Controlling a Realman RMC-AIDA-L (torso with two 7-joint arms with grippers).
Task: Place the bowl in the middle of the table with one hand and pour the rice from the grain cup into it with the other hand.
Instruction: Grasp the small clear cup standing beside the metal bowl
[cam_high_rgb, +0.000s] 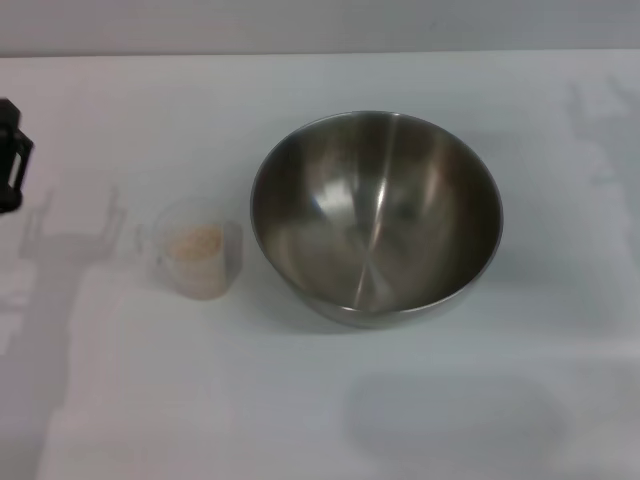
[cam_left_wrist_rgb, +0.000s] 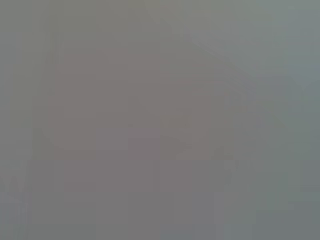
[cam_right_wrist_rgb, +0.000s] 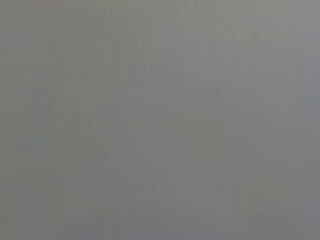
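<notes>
Bowl (cam_high_rgb: 376, 218) upright near middle of table (cam_high_rgb: 320, 400) | grain cup (cam_high_rgb: 199, 259) with rice (cam_high_rgb: 196, 241) just left of it, apart | left gripper (cam_high_rgb: 12, 155) at table's left edge, grip unreadable, holding nothing visible

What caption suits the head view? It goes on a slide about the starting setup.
Empty steel bowl beside the rice-filled grain cup on the white table, left gripper at the edge.

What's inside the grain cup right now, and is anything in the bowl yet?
The grain cup holds a small heap of rice, seen through its open top. The bowl shows only bare steel inside. Whatever lies beneath either on the table is covered.
</notes>
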